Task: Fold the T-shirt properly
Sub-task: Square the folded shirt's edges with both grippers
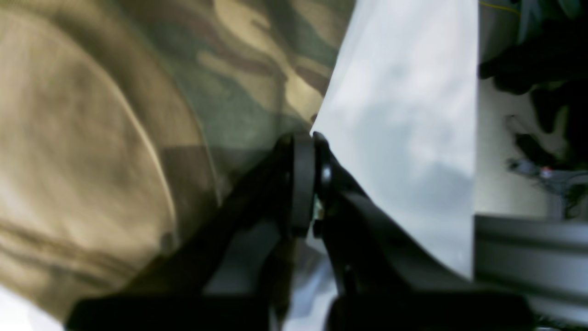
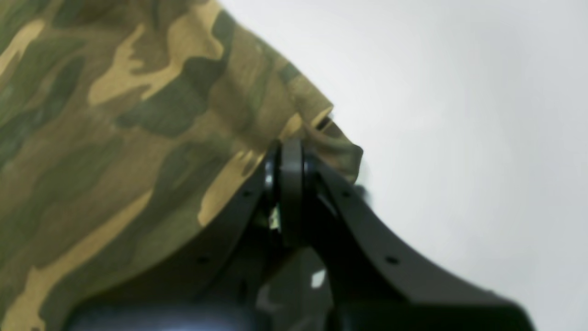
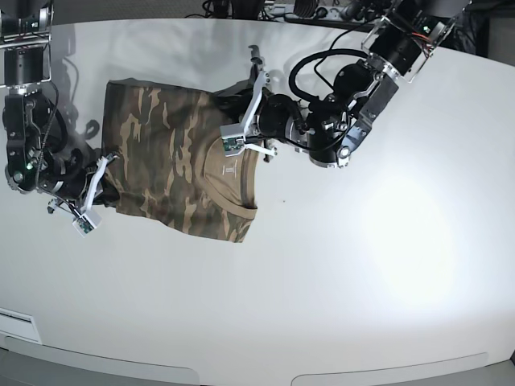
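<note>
I see the T-shirt [image 3: 173,161] held up partly folded over the white table [image 3: 362,257], soft camouflage cloth in olive, brown and tan with a ribbed tan collar [image 3: 233,173]. My left gripper [image 1: 314,138] is pinched on its edge beside the collar, and my right gripper [image 2: 294,142] is clamped on a hemmed corner, the cloth spreading away from both.

Camouflage T-shirt [image 3: 173,161] is held up partly folded over the table, collar showing
</note>
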`<act>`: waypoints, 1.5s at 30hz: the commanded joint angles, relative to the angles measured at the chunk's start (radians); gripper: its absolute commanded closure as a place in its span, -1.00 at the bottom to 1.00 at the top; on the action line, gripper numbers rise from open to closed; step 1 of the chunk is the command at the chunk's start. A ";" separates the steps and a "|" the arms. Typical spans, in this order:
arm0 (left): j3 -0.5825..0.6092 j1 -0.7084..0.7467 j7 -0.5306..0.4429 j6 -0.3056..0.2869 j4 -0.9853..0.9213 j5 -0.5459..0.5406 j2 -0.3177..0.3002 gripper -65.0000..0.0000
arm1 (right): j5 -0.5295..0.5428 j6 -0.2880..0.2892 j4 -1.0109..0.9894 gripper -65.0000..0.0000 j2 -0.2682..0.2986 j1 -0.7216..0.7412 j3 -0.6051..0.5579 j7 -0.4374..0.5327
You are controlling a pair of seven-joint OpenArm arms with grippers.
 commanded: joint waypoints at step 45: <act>-0.192 -0.210 0.041 0.270 0.056 0.312 0.035 1.00 | 0.140 0.008 0.708 1.00 -0.366 -0.687 0.603 -0.038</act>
